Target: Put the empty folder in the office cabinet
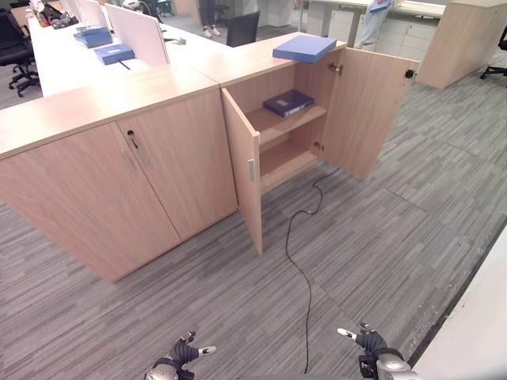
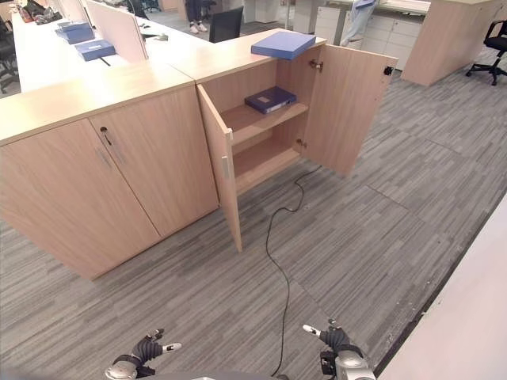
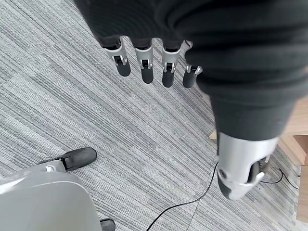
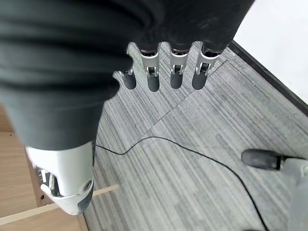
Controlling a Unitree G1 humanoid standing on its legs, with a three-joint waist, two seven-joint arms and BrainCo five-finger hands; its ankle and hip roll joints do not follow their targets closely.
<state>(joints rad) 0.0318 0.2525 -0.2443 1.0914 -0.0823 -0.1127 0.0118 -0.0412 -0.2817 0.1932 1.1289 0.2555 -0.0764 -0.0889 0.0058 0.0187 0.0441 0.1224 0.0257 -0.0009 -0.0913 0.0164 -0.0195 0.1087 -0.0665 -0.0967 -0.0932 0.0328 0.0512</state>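
Folder of blue plastic, flat and rectangular, lies on the top surface of the light wooden office cabinet, just above the open compartment; both cabinet doors stand wide open, and a second, darker blue folder already lies on the upper shelf inside; the lower shelf beneath it looks bare. Left hand hangs low over the grey striped carpet, well apart from the cabinet, its fingers straight and relaxed, holding nothing; right hand hangs the same way, fingers loose and spread, also with nothing in it. More blue folders lie on the long desks behind the cabinet. I judge that the task stands at its beginning, the approach not yet done; the next move calls for walking up to the cabinet, raising a hand to the folder on top, gripping its edge, and then bringing it down onto a shelf.
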